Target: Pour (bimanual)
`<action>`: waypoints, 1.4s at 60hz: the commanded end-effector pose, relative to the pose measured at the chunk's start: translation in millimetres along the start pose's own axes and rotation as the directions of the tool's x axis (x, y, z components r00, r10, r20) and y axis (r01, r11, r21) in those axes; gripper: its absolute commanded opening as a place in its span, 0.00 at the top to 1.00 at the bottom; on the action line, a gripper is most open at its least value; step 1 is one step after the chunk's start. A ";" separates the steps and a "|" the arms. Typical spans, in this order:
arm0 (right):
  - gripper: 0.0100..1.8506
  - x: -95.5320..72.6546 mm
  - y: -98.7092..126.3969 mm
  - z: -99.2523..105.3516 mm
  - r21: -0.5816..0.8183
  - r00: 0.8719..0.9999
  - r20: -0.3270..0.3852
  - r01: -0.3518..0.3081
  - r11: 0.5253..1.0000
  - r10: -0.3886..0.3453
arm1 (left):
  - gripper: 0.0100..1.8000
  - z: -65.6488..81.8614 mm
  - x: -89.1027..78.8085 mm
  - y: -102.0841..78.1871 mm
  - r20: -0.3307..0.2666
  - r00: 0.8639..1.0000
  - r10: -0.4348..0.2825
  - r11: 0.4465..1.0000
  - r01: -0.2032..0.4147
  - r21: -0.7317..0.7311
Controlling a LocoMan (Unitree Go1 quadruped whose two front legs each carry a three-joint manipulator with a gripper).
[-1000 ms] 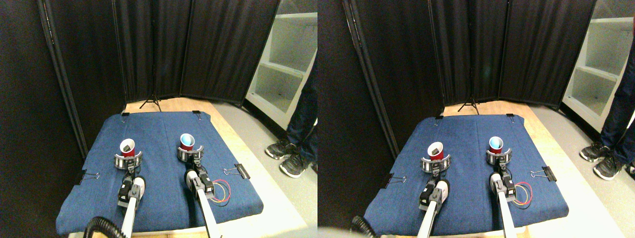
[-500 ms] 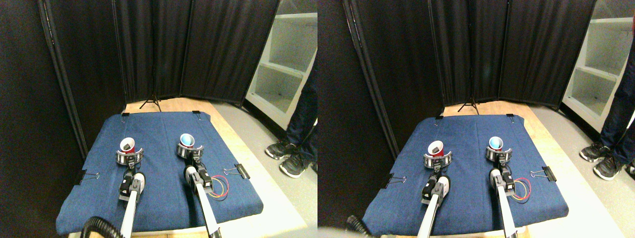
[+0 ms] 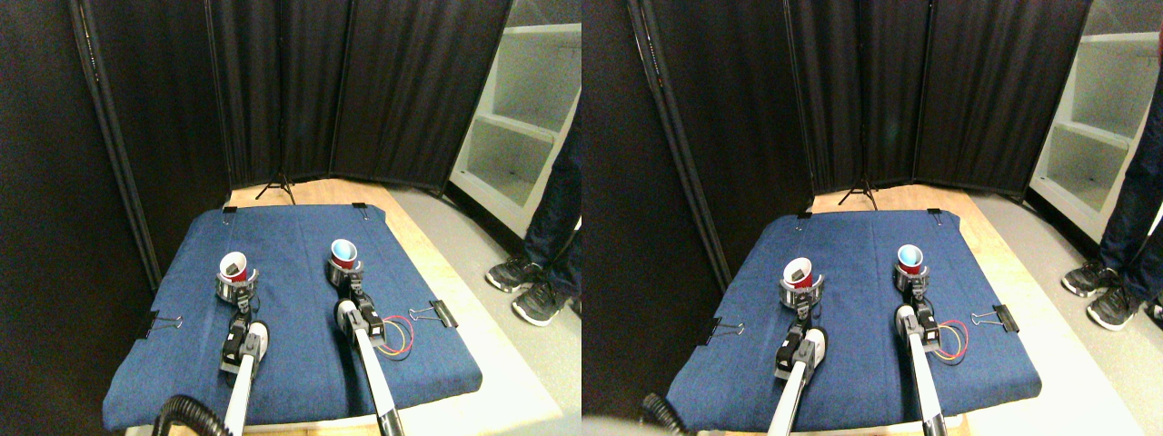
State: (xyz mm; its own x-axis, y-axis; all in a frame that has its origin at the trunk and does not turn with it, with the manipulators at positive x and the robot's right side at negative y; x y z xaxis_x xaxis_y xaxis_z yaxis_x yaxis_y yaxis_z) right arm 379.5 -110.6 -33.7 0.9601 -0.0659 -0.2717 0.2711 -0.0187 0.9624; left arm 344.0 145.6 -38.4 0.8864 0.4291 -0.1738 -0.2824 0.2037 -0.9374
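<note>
In our stereo pair view, our left gripper (image 3: 234, 287) is clamped around a red cup (image 3: 233, 267) holding a dark object and our right gripper (image 3: 345, 271) around a blue-lined red cup (image 3: 342, 253), both upright on the blue cloth (image 3: 300, 363)

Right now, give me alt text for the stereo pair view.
Two red cups stand on a blue cloth: the left cup at the left tool, the right cup at the right tool.
</note>
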 end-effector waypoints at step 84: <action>0.83 -31.2 74.5 -1.8 -0.252 0.984 -0.067 -0.177 0.951 0.165 | 0.82 -11.7 -22.6 -69.3 -0.194 0.981 -0.004 0.997 0.018 0.073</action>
State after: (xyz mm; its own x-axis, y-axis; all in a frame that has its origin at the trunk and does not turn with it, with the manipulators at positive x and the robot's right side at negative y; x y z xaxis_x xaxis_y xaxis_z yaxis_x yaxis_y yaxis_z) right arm 368.0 -111.1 30.8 0.9861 -0.0091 -0.1661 0.1634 0.2405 0.9568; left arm 345.3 116.8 13.7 0.9267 0.2767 -0.2542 -0.3310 0.2809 -0.9009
